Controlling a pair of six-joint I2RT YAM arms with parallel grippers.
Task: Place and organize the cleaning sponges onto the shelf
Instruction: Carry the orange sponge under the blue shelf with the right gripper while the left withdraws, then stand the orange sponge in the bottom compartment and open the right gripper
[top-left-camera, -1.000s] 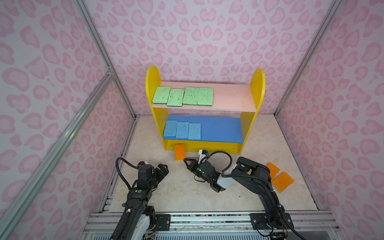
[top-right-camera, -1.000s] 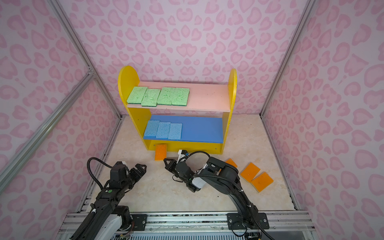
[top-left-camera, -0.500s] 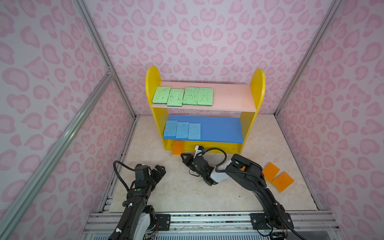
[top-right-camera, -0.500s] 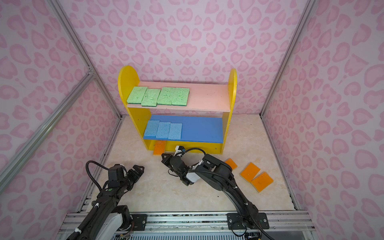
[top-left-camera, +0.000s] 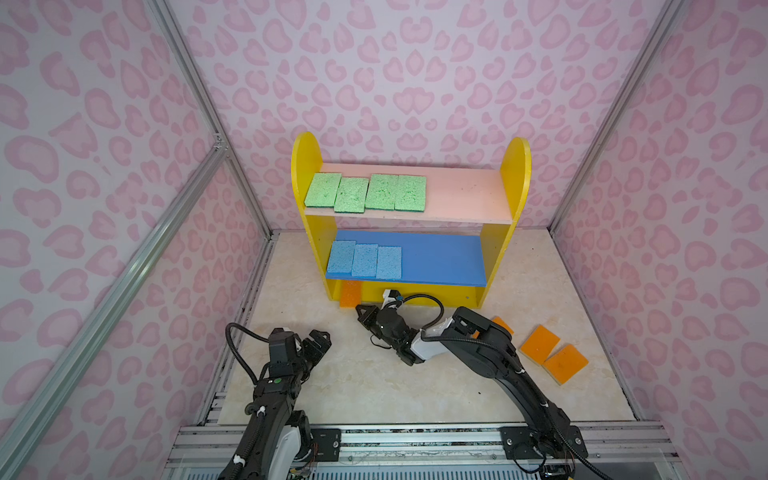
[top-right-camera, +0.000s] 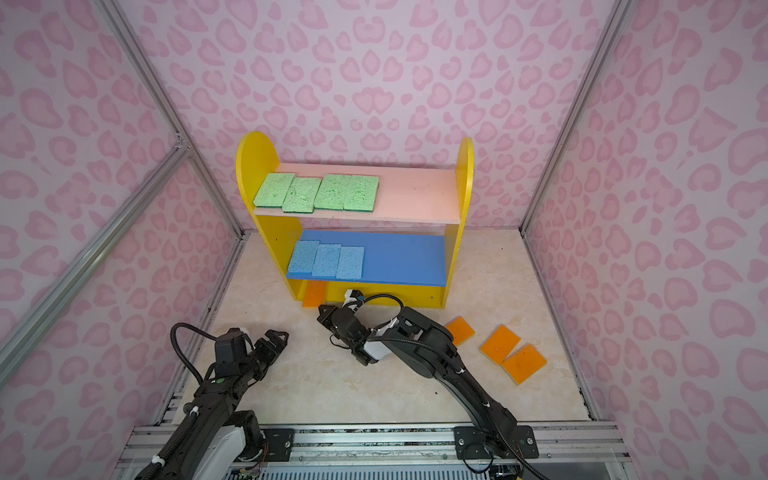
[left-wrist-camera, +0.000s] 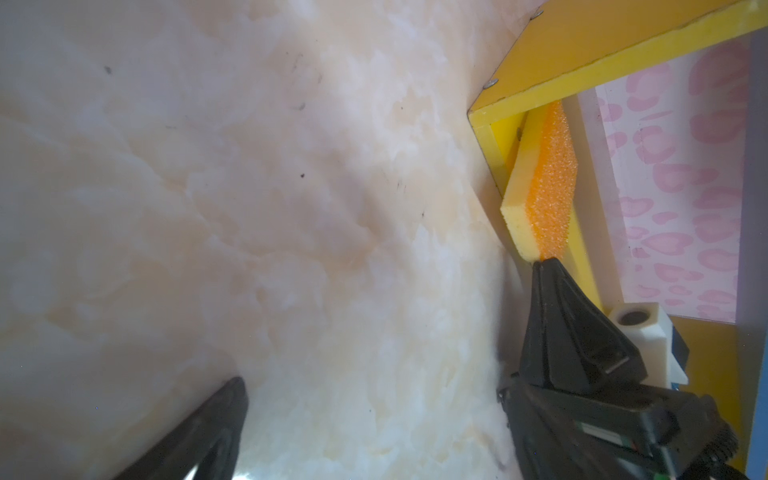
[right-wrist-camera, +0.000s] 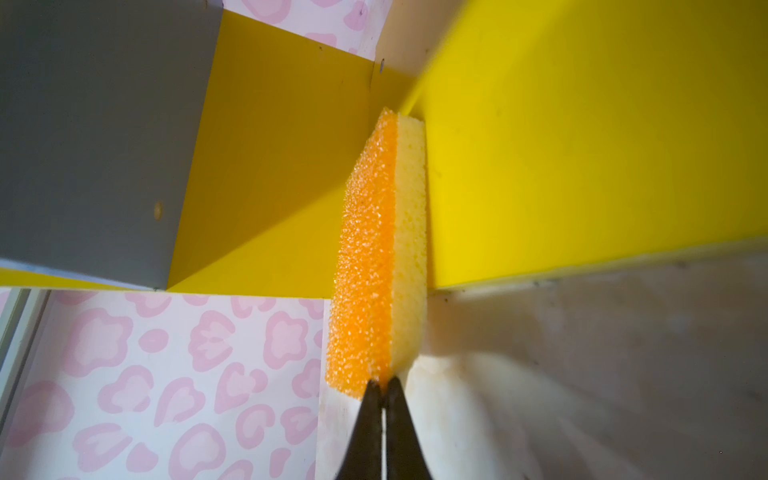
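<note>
The orange-and-yellow rectangular foam sponge (top-left-camera: 350, 293) now lies farther in on the yellow base (top-left-camera: 461, 296) of the small wooden shelf (top-left-camera: 515, 174), beside its left panel. The right pincer (top-left-camera: 362, 309) is clenched and empty, and pushes the sponge's edge. The left pincer (top-left-camera: 318, 338) stands released. Three orange sponges (top-left-camera: 540, 344) remain on the table, right of the shelf.

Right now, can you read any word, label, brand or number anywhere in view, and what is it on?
None can be read.
The shelf, the sponges and the walls show no writing.
A small green mark on the left arm is too small to read.
</note>
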